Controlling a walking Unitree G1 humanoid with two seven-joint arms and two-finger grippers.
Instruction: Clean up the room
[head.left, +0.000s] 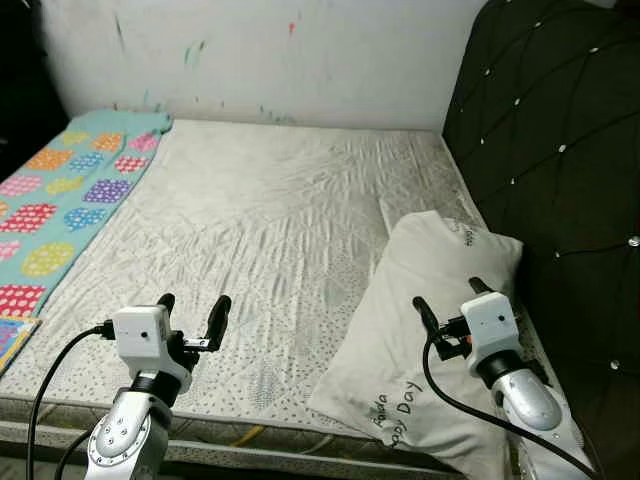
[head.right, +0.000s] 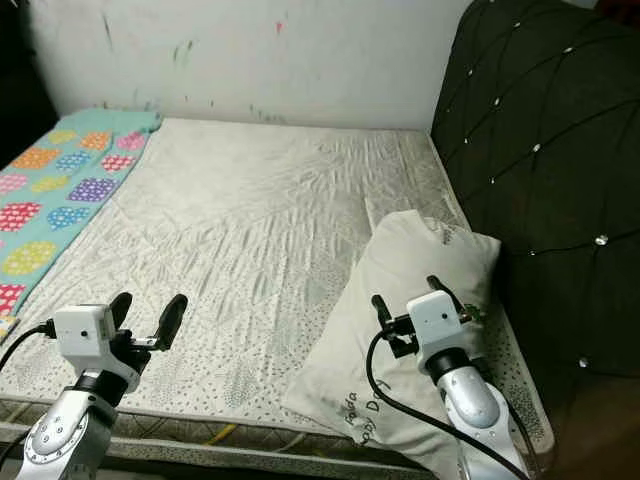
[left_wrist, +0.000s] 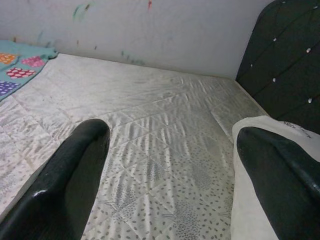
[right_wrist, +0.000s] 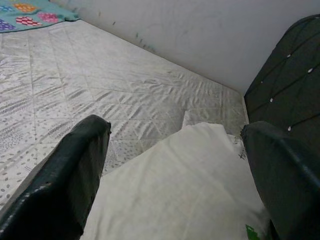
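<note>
A white pillow (head.left: 420, 310) with printed lettering lies slanted on the right side of the bed, near the dark headboard. My right gripper (head.left: 452, 297) hovers open just above the pillow's near half, fingers spread with nothing between them. The pillow (right_wrist: 190, 190) lies under those fingers in the right wrist view. My left gripper (head.left: 192, 314) is open over the bed's front left part, above the bare quilted mattress (head.left: 260, 230). A teal blanket with coloured dotted patches (head.left: 60, 200) lies along the bed's left side.
A dark tufted headboard (head.left: 550, 150) rises along the right side. A white wall with paint marks (head.left: 270, 50) stands behind the bed. The mattress front edge (head.left: 250, 440) runs just below my grippers. Wide flat mattress lies between blanket and pillow.
</note>
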